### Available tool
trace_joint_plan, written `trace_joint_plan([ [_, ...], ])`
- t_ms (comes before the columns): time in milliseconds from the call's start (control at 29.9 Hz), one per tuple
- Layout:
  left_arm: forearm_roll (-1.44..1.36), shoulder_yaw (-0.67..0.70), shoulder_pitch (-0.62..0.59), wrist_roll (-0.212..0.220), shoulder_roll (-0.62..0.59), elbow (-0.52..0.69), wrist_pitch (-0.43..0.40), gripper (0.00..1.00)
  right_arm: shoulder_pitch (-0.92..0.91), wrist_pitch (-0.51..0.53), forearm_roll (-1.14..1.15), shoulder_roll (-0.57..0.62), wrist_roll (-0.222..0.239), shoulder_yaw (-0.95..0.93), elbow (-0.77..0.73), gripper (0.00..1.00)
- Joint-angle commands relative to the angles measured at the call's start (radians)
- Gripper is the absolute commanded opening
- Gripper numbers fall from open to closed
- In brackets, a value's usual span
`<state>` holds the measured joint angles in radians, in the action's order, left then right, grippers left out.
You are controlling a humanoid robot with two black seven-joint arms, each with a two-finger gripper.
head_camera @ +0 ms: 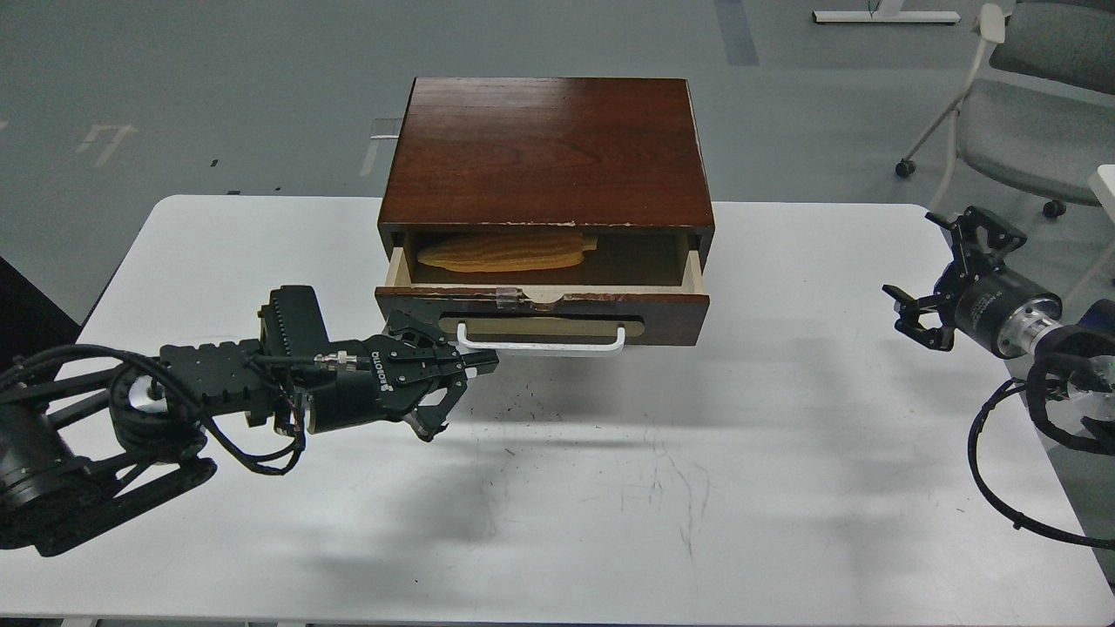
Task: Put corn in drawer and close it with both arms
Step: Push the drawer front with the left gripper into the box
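Grey floor behind, with an office chair [1028, 113] at far right and pale tape marks on the ground. White table [610, 488] fills the foreground, scuffed and scratched near its middle.

Wooden cabinet [544, 148] sits at the table's far centre, reddish-brown top, paint chipped along its front edge. Its drawer [671, 315] stands partly pulled out; dark front, chipped top edge, white bar handle [540, 345] on a tan plate. Pale wood sides visible inside.

Corn [505, 251] lies inside the drawer, toward the left and back, lengthwise across the opening, thicker end left, stub end pointing right. Half in shadow under the cabinet top.

Left gripper [466, 370] reaches in from the left, level with the drawer front. Its fingers [475, 359] sit at the left end of the handle, overlapping it; they are closed together. Whether they actually touch the bar cannot be told from this angle.

Right gripper [945, 270] hovers over the table's right edge, well apart from the cabinet. Its fingers splay wide, one set pointing up, one toward the left, nothing between them.
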<state>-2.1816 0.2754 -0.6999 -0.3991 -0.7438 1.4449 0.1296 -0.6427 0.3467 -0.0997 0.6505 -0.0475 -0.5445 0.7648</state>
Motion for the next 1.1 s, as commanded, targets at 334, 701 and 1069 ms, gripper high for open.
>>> trace_joint_plan([
  [334,0.0,0.007,-0.019,-0.001,0.098,-0.118,-0.002,0.0,0.008,0.026,0.0,0.008,0.0,0.0,-0.004,1.0],
  [701,0.0,0.008,-0.075,-0.003,0.141,-0.202,-0.004,0.0,0.009,0.029,0.0,0.008,0.0,0.0,-0.004,1.0],
  [1069,0.0,0.008,-0.119,-0.012,0.205,-0.334,-0.001,0.0,0.009,0.029,0.003,0.006,0.001,0.0,-0.004,1.0],
])
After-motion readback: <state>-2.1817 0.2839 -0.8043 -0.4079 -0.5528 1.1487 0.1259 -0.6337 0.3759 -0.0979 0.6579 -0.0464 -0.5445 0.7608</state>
